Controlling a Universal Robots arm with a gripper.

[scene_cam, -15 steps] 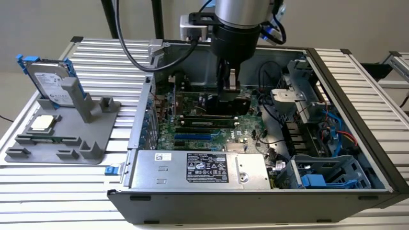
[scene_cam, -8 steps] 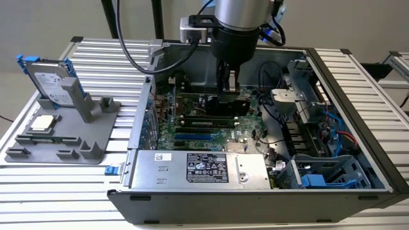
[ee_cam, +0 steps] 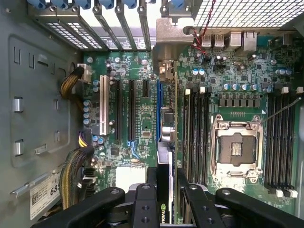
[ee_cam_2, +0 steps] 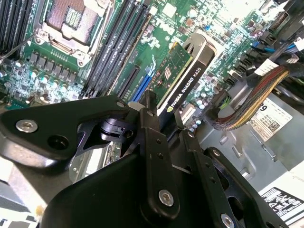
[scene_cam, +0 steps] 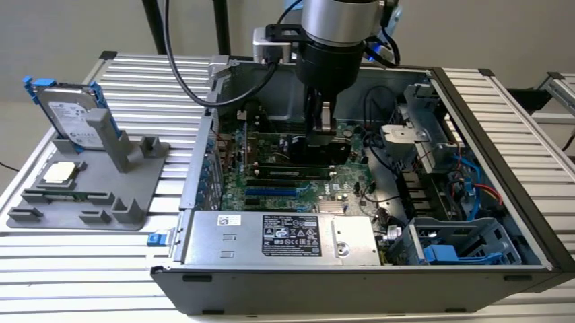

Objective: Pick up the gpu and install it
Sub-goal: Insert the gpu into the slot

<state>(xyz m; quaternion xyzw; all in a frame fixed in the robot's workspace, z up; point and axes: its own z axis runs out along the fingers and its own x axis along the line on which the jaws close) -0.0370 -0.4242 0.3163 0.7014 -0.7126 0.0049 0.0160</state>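
**GPU held on edge above the motherboard inside the open case**

In the exterior view the arm reaches down into the open computer case point(scene_cam: 467, 175), which lies on its side on the ribbed metal worktop point(scene_cam: 81, 269). The gripper point(scene_cam: 321, 131) hangs over the green motherboard point(scene_cam: 269, 168), with the gpu point(scene_cam: 324, 149) as a dark block just beneath it.

In the second wrist view the fingers point(ee_cam_2: 154, 142) are clenched on the gpu point(ee_cam_2: 183, 76), which stands on edge between them: its green board faces one side, and its black cooler face carries a label strip. The card tilts away over the motherboard point(ee_cam_2: 38, 71), above the row of long black and blue expansion slots point(ee_cam_2: 137, 88). Whether its lower edge touches a slot cannot be told.

In the first wrist view the gpu point(ee_cam: 167, 156) is seen edge-on as a thin strip running from the fingers point(ee_cam: 145, 204) toward the case's rear bracket openings, lying beside the blue slot point(ee_cam: 158, 111) and next to the black memory slots point(ee_cam: 197, 133). The empty CPU socket point(ee_cam: 236, 149) sits farther off.

On the exterior view's left a grey holder tray point(scene_cam: 85, 195) carries a silver hard drive point(scene_cam: 72, 118) in a blue frame and a small square CPU chip point(scene_cam: 60, 172). The power supply point(scene_cam: 279, 235) fills the case's near edge.
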